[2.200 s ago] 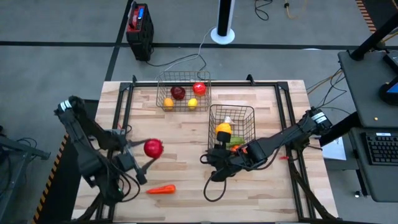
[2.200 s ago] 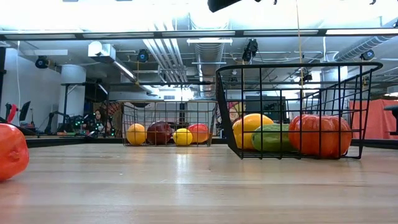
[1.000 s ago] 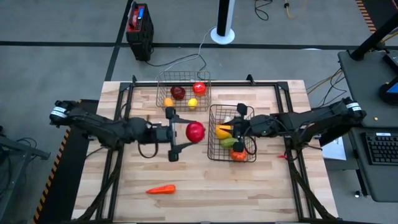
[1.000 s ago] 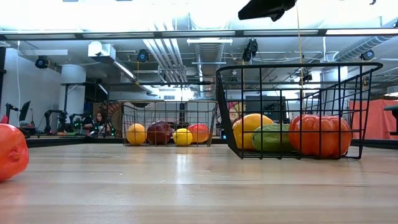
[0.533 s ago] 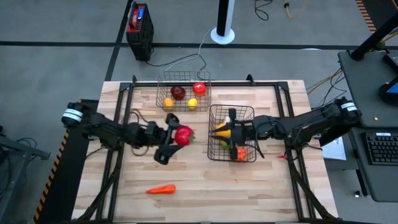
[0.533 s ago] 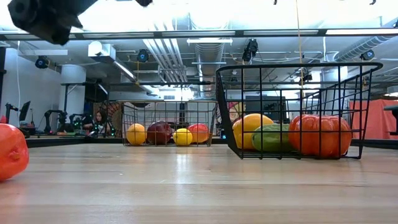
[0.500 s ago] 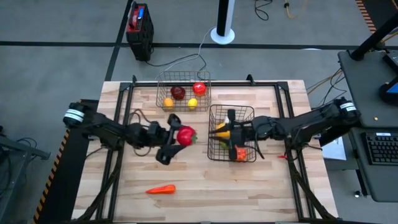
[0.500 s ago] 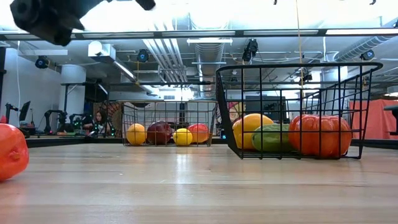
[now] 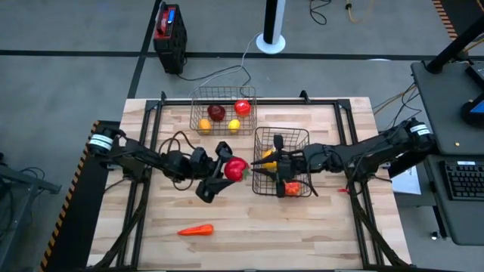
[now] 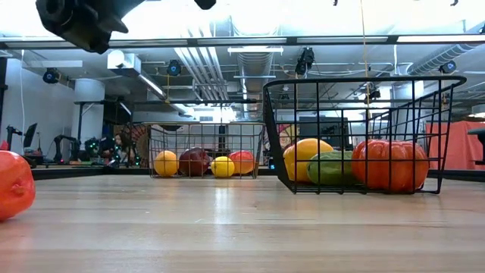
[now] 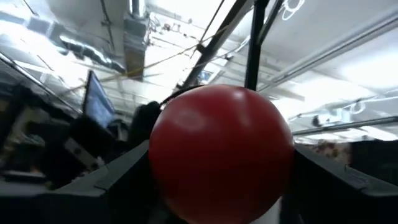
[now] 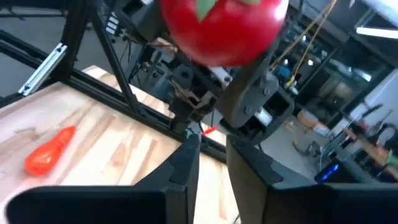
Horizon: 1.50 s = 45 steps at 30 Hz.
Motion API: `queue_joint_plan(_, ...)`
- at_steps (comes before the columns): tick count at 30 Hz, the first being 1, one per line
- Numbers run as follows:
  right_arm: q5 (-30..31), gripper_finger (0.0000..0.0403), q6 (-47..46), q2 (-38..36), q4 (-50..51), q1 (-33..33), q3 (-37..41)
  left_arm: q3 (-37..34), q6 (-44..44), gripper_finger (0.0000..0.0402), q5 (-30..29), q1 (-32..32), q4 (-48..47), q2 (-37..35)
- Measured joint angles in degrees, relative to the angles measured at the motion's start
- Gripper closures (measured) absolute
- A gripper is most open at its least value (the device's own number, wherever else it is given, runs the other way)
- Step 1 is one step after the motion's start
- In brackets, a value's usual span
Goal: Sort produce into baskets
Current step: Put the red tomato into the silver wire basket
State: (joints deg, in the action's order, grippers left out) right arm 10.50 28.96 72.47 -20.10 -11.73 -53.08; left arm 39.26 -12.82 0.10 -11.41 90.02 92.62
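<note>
The left gripper (image 9: 225, 168) is clamped on a red tomato (image 9: 235, 169) and has carried it closer to the near basket (image 9: 281, 161), just beside its wall. That basket holds vegetables, so it may go there. The right gripper (image 9: 278, 162) hangs over that same basket with its fingers nearly together, crowding the way in. The carrot (image 9: 196, 230) lies alone on the table (image 9: 333, 234).

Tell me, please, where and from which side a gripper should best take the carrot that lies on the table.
Grip the carrot across its thicker middle, coming straight down from above. It lies flat on the bare wooden table, long axis left-right in the high view, nothing beside it, so the fingers should probably close across its narrow width.
</note>
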Motion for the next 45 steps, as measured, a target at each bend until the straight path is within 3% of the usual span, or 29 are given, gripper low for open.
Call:
queue_joint_plan(8, 0.0, 0.0239, 10.0, -0.2, -4.1, -1.1, -0.1, -2.2, -13.1, 0.0104, 0.1, 0.1, -0.1, -2.3)
queue_joint_plan(16, -0.8, 0.0108, 17.8, 0.5, -8.8, -1.8, -0.1, -3.5, -16.7, 0.0104, -2.6, 0.1, 0.0, -2.2)
queue_joint_plan(21, -4.0, 0.0053, 19.1, 2.0, -12.3, -1.7, -0.1, -2.6, -16.7, 0.0104, -2.5, 0.3, -0.1, -0.9)
queue_joint_plan(36, 0.3, 0.0039, 19.8, 10.6, -12.7, -1.6, -8.9, -1.7, -16.9, 0.0104, -0.7, 0.4, 0.0, 0.7)
queue_joint_plan(45, 0.6, 0.0039, 16.3, 10.9, -6.3, -1.4, -11.7, -1.8, -16.5, 0.0104, 0.5, 0.4, 0.0, 0.8)
